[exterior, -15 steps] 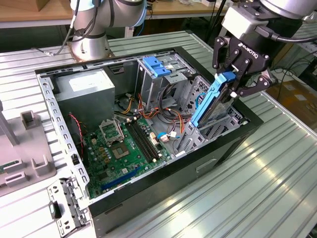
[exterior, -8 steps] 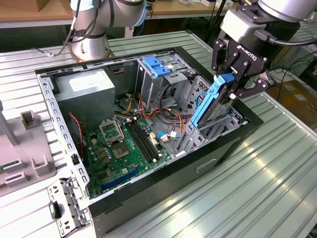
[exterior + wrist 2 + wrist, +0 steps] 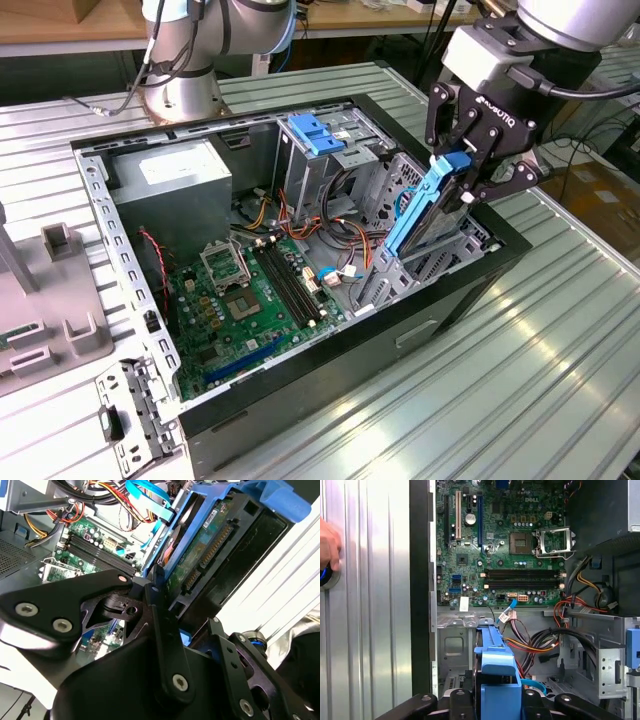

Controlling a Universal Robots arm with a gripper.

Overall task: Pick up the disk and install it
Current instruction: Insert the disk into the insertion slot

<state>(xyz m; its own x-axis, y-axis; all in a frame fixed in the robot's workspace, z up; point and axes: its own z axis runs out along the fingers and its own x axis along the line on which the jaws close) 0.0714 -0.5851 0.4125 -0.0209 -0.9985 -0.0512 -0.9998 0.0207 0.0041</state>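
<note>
- Gripper (image 3: 470,182): fingers clenched on the upper end of the disk (image 3: 425,210), one on each flat side; white lettering shows on its black body
- Disk: held up on edge and tilted, its top leaning to the exterior view's right, its lower end at the mouth of the bay (image 3: 420,268) in the right corner of the case (image 3: 400,340)
- In the second wrist view the disk's (image 3: 215,550) green circuit side faces the camera, with a small white label of print and a blue rail along its edge; a black finger (image 3: 159,605) presses on it
- In the first wrist view the disk (image 3: 495,665) shows end-on, its blue rail between the fingers
- Board (image 3: 240,300): green, flat on the case floor, left of the bay; white print on it in the first wrist view (image 3: 505,545)
- Box (image 3: 170,185): grey, in the far left corner, with a white sticker whose print is too small to tell
- Clip (image 3: 315,135): light blue, on top of the far metal cage
- Cables (image 3: 345,225): red, orange and black, between the board and the bay
- Table (image 3: 560,330): ribbed metal, under the case
- Hand (image 3: 327,542): a person's, over the table outside the case wall
</note>
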